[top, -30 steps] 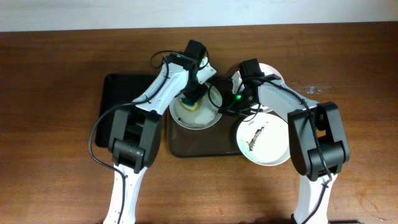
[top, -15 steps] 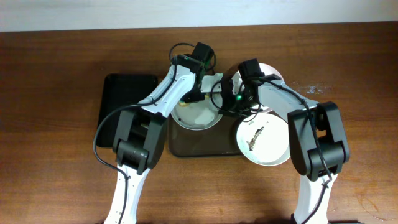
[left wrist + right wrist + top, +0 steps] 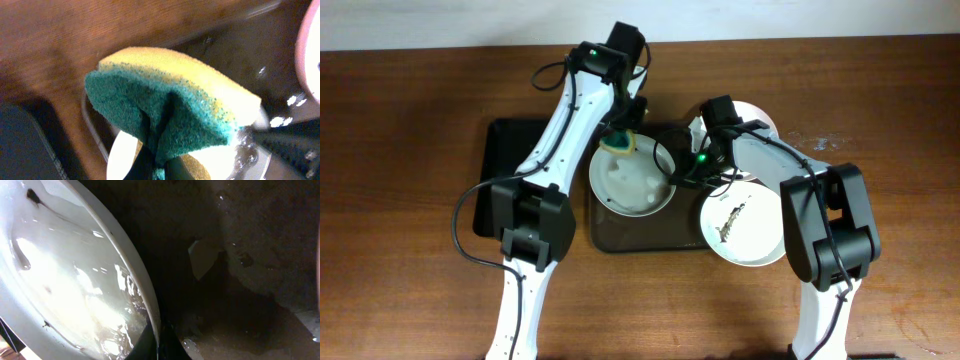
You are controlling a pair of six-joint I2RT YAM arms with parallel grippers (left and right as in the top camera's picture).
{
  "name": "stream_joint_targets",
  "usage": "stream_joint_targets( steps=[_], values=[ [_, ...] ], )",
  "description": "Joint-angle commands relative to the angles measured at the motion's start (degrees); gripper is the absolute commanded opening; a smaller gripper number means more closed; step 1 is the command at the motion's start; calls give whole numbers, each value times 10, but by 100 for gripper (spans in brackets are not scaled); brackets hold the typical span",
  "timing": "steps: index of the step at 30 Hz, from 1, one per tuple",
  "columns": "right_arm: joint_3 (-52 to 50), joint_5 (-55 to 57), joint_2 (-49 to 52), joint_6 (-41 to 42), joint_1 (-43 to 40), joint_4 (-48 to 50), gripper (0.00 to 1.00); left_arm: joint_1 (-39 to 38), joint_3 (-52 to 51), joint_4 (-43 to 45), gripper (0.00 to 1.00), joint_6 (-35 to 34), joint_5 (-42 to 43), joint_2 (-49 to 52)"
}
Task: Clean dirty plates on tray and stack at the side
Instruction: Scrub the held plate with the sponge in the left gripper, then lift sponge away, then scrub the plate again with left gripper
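A white plate (image 3: 632, 182) with wet streaks sits on the brown tray (image 3: 650, 232). My left gripper (image 3: 621, 130) is shut on a yellow-and-green sponge (image 3: 618, 145), held over the plate's far-left rim. In the left wrist view the sponge (image 3: 170, 110) is folded between the jaws of the left gripper (image 3: 157, 167). My right gripper (image 3: 677, 166) is shut on the plate's right rim. The right wrist view shows the right gripper (image 3: 156, 342) pinching the rim of the wet plate (image 3: 65, 280). A second plate (image 3: 745, 225) with brown food residue lies at the tray's right edge.
A third white plate (image 3: 757, 122) lies on the table behind my right arm. A black mat (image 3: 515, 165) lies left of the tray. The tray floor is wet and dark in the right wrist view (image 3: 245, 255), with a small white scrap (image 3: 202, 257) on it.
My left gripper has lifted the sponge off the middle of the plate and carried it back to the plate's far-left rim. The right gripper has stayed on the rim.
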Motion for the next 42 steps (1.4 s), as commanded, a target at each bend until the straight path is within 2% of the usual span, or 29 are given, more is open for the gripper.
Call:
stream_joint_targets(
  steps=[1,3,5,8,12,15,17,23,24,25,28,29,30,32,36,38,42],
  values=[
    [-8,9,14,-7,4,-2,4,-12,-21,33,0,-67,57,34],
    [-8,9,14,-7,4,0,4,-36,-39,96,0,-76,55,73],
    [-8,9,14,-7,4,-2,6,-54,-42,161,0,-151,7,125],
    [-8,9,14,-7,4,-2,6,-55,-42,239,0,-151,0,156],
    [-8,9,14,-7,4,-2,4,-49,-17,255,0,-123,-35,146],
    [-8,9,14,-7,5,-2,4,-26,-16,259,0,-123,-103,118],
    [-8,9,14,-7,4,-2,4,-25,-13,260,0,-123,-156,116],
    [-8,9,14,-7,5,0,5,-24,-2,238,0,-93,-162,51],
    [-8,9,14,-7,4,0,5,-21,-2,206,0,-79,-154,40],
    [-8,5,14,-7,5,0,13,-13,-2,171,0,-65,-129,22],
    [-8,3,14,-7,8,0,15,26,1,114,0,-65,-84,-57],
    [-8,3,14,-7,15,0,15,46,1,85,0,-65,-70,-106],
    [-8,3,14,-7,19,2,4,57,1,69,0,-65,-65,-140],
    [0,3,9,-7,19,-12,4,67,1,52,0,-65,-65,-183],
    [42,121,-62,-8,23,-123,4,82,0,24,0,-65,-66,-212],
    [50,241,-142,-7,39,-170,4,83,-1,17,0,-65,-79,-212],
    [51,468,-227,-3,111,-196,4,83,-3,14,0,-68,-82,-212]
  ],
)
